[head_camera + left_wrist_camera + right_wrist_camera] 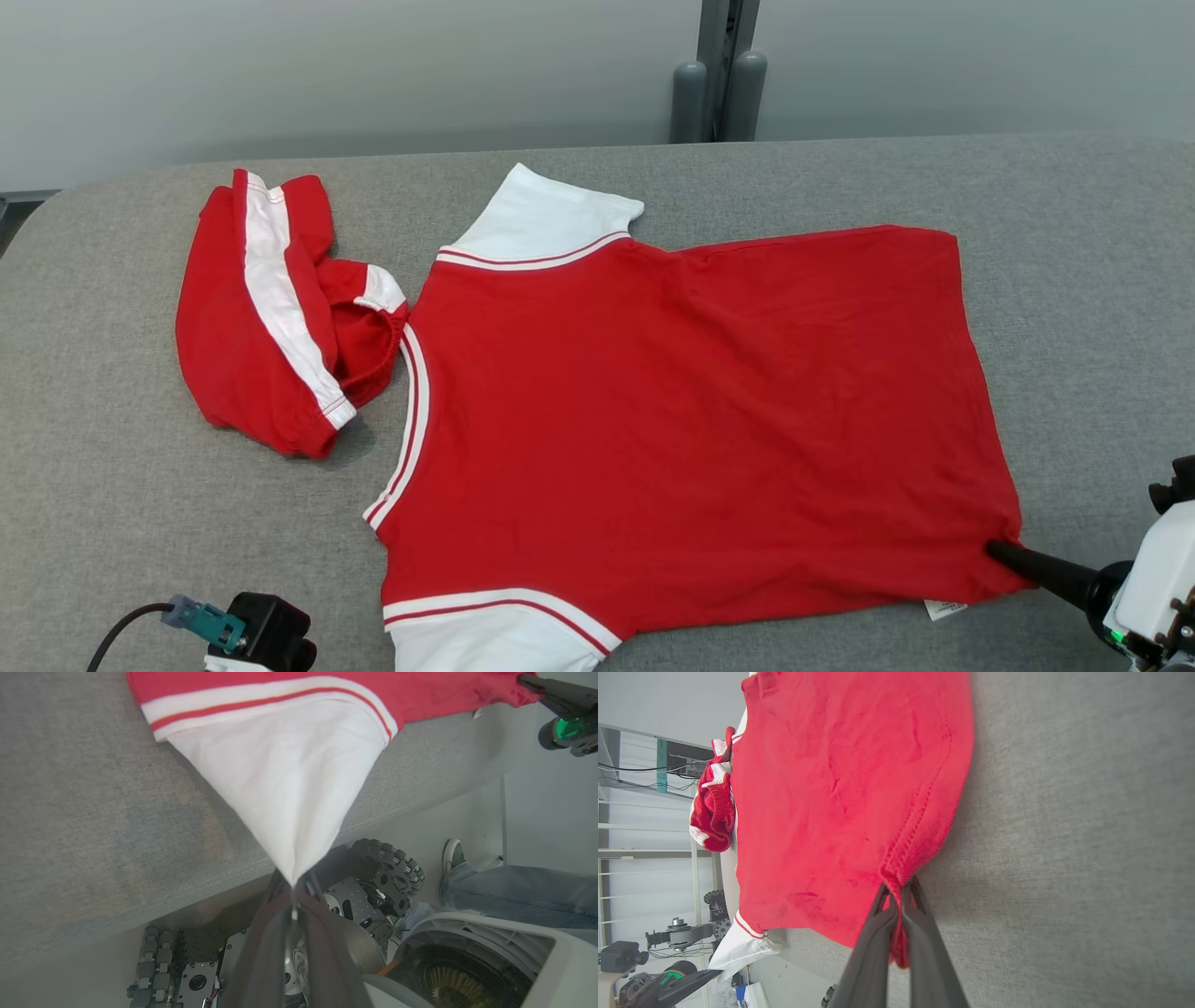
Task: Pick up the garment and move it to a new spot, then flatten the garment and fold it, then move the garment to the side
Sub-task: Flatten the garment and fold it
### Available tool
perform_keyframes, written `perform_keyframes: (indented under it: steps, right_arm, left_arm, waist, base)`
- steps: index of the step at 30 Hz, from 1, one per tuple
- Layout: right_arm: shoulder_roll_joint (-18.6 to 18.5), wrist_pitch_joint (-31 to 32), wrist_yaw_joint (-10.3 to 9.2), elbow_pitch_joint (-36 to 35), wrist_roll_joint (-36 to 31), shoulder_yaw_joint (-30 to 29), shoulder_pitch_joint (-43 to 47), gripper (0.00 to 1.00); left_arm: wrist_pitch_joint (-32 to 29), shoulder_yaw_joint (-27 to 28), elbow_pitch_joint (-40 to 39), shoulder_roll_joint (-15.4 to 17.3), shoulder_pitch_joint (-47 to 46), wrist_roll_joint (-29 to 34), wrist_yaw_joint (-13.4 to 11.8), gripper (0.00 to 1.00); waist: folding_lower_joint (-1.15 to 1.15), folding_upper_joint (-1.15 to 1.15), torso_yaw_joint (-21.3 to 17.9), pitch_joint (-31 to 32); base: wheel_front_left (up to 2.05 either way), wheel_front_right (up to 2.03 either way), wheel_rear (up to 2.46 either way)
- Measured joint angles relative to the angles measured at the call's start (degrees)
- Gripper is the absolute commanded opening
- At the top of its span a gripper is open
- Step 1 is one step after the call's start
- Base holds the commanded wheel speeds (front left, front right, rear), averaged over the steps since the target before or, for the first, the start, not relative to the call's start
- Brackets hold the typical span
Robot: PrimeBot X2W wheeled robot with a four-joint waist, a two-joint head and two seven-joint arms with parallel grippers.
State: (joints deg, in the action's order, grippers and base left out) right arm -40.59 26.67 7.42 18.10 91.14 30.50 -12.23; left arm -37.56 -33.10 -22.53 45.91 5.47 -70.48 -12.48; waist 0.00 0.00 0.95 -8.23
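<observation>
The left gripper (292, 884) was closed tight on the tip of the near white sleeve (285, 779). The sleeve was drawn into a taut cone over the near edge of the worktop (84, 812). The right gripper (896, 893) was likewise closed on the near right hem corner (903, 868), where the stitched hem bunched between its fingers. The garment (691, 411), a red jersey T-shirt with white sleeves and red-and-white striped trim, lay spread across the middle of the grey woven worktop. Its collar lay to the left, its hem to the right, and the far sleeve (546, 219) lay flat. The step appeared to be flattening. Done well, both grippers would draw the near edge low and evenly, away from each other, so that the shallow creases in the body ran out without dragging the far edge askew. The knit looked soft and limp, likely to stretch at the pinch points. A bundled red cloth (266, 308) with a white stripe lay at the far left, just beside the collar.
</observation>
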Motion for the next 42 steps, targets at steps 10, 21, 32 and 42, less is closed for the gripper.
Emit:
perform_keyframes:
  steps: [10,21,32,42]
  right_arm:
    - [0.24,-1.04,0.0,-1.74,-0.19,-0.76,1.13,0.0]
    - [-0.8,-1.9,0.0,-5.2,0.24,-3.97,-0.79,0.0]
    - [1.62,2.63,0.0,-2.01,1.74,-4.27,-7.96,0.0]
    - [3.88,6.95,0.0,1.08,5.24,-6.28,-13.37,0.0]
  left_arm:
    - [1.12,-0.21,0.79,-1.52,-0.53,0.31,1.09,0.0]
    - [1.27,4.35,2.94,-3.5,-9.61,-2.09,4.76,0.0]
    - [1.37,7.39,11.11,-6.46,-21.5,-2.94,7.91,0.0]
    - [1.27,6.46,20.61,-10.07,-31.23,-0.51,9.17,0.0]
  waist:
    - [0.0,0.0,-0.34,-0.45]
    - [0.0,0.0,-0.3,-2.33]
    - [0.0,0.0,-1.61,-7.06]
    - [0.0,0.0,-1.97,-10.99]
  base:
    - [0.0,0.0,0.0]
    - [0.0,0.0,0.0]
    - [0.0,0.0,0.0]
    - [0.0,0.0,0.0]
